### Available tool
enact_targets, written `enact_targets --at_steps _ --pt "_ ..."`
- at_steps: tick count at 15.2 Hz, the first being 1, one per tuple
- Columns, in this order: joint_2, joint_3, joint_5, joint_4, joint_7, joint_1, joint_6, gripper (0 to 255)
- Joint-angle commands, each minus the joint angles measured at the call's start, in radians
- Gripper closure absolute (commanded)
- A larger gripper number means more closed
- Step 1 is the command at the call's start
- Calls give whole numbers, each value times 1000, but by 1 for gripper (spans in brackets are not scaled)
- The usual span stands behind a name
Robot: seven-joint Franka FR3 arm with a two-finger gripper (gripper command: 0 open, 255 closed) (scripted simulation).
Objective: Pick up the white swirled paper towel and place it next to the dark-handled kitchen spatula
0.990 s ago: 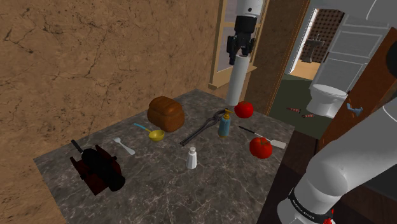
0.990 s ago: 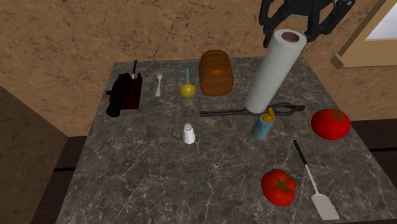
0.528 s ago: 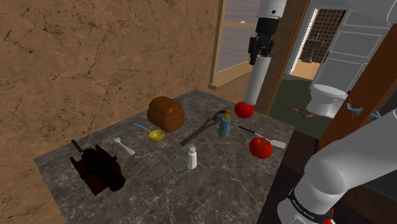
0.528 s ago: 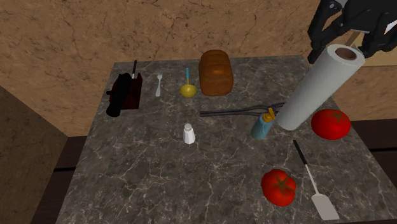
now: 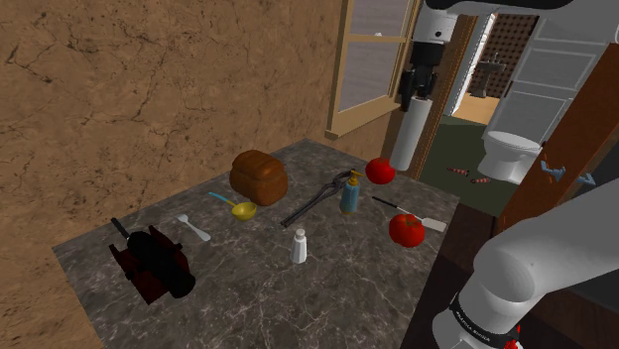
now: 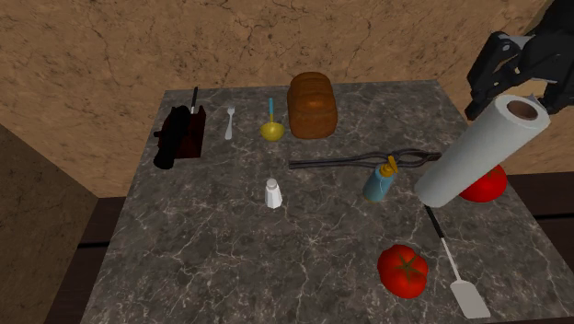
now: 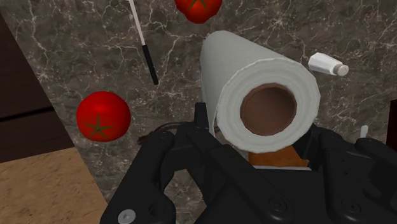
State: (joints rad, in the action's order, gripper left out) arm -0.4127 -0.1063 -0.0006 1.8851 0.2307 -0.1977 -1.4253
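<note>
The white paper towel roll (image 5: pixel 408 139) hangs in the air with my black gripper (image 5: pixel 417 84) shut on its upper end. In the second exterior view the paper towel roll (image 6: pixel 476 154) is tilted and covers part of the far tomato (image 6: pixel 489 189), with the gripper (image 6: pixel 515 72) at its top. The wrist view looks down the paper towel roll (image 7: pixel 251 67) past its brown core. The spatula (image 6: pixel 450 260), with a dark handle and white blade, lies on the marble table between the two tomatoes. The spatula (image 7: pixel 144 43) lies below and to one side of the roll.
A blue bottle (image 6: pixel 379 180), long tongs (image 6: pixel 350 161) and a near tomato (image 6: pixel 403 270) surround the spatula. A bread loaf (image 6: pixel 313 104), salt shaker (image 6: pixel 273 193), yellow spoon (image 6: pixel 271 128) and dark knife block (image 6: pixel 179 136) lie farther off. The table edge (image 5: pixel 451 223) runs just beyond the spatula.
The gripper has carried the roll toward the right in both exterior views, from above the tongs and bottle to above the far tomato. The roll now tilts more.
</note>
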Motion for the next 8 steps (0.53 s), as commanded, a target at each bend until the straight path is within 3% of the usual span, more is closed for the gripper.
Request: enact_targets --at_steps 1,8 --pt "-12 -2 -2 38 3 -2 -27 255" --pt "-38 -3 -5 157 4 -4 -119 255"
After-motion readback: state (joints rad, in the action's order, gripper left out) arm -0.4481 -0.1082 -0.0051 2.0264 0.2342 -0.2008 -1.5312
